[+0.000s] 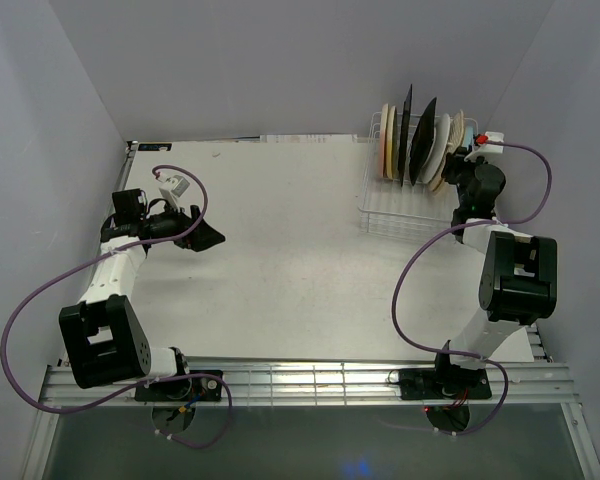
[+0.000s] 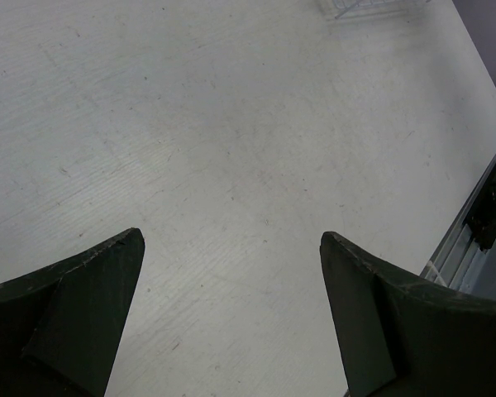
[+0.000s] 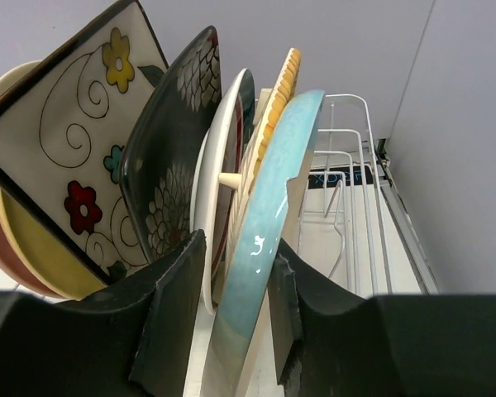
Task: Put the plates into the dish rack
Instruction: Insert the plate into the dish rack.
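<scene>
Though its own fingers (image 3: pixel 174 314) hide where the rim sits, the right gripper (image 3: pixel 236 265) straddles the blue-cream plate (image 3: pixel 273 190) standing in the dish rack (image 3: pixel 345 96), jaws narrowly parted; the left gripper (image 2: pixel 231 248) gapes wide above the table (image 2: pixel 231 124).

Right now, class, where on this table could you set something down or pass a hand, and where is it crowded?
Free: the bare table between the left gripper and the dish rack, and the rack's empty near slots. Crowded: the rack's far end, packed with plates, where the right gripper straddles the blue plate.
</scene>
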Robot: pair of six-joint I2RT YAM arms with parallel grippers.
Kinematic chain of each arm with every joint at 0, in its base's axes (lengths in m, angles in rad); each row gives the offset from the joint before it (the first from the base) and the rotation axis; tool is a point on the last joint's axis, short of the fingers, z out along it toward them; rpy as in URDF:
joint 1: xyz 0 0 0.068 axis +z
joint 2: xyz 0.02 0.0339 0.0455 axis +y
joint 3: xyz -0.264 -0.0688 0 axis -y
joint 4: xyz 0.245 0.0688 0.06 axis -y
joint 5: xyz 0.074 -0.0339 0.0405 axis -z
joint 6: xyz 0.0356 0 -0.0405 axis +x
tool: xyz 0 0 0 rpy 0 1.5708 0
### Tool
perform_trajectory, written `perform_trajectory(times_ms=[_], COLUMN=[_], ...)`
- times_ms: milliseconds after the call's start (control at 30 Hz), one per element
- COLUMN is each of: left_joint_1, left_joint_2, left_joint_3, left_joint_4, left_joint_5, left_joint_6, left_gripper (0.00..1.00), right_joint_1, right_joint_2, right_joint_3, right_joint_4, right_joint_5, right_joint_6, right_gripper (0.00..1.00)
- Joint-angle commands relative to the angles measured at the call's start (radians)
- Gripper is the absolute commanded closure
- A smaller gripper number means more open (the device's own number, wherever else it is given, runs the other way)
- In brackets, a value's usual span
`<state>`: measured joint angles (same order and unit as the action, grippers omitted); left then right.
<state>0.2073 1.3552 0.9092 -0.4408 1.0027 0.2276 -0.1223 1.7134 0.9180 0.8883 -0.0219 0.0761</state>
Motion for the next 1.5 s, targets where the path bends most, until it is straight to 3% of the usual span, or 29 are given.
perform_trajectory(times_ms=[0, 67, 133, 300, 533, 1000, 1367, 1467], left_joint_1=[-0.005, -0.003, -0.003, -0.003, -0.005, -0.005, -0.006, -0.006], left_joint_2=[-0.031, -0.033, -0.034, -0.033, -0.037, -0.031, -0.036, -0.044], left_joint_3=[0.0, 0.0, 0.0, 0.0, -0.001, 0.005, 0.005, 0.002], left_joint_4=[0.001, 0.001, -0.001, -0.003, -0.004, -0.006, -0.004, -0.006], left_joint_5=[0.027, 0.027, 0.027, 0.028, 0.03, 0.02, 0.022, 0.02], left_joint_6=[0.016, 0.018, 0.019, 0.019, 0.021, 0.019, 0.016, 0.016], left_gripper=[0.02, 0.02, 0.02, 0.02, 0.02, 0.02, 0.02, 0.02], right_joint_1=[0.001, 0.001, 0.0, -0.011, -0.042, -0.056, -0.059, -0.062], right_joint_2=[-0.043, -0.046, -0.046, -0.032, 0.0, 0.138, 0.18, 0.176], right_joint_3=[-0.002, -0.001, 0.002, 0.018, 0.045, 0.252, 0.208, 0.191], right_joint_4=[0.081, 0.078, 0.069, 0.055, 0.049, -0.034, 0.018, 0.029], right_joint_5=[-0.026, -0.026, -0.023, -0.019, -0.062, -0.076, -0.095, -0.098], right_joint_6=[0.011, 0.011, 0.013, 0.027, 0.021, -0.002, 0.008, 0.017], right_gripper=[0.58, 0.61, 0.74, 0.92, 0.92, 0.92, 0.92, 0.86])
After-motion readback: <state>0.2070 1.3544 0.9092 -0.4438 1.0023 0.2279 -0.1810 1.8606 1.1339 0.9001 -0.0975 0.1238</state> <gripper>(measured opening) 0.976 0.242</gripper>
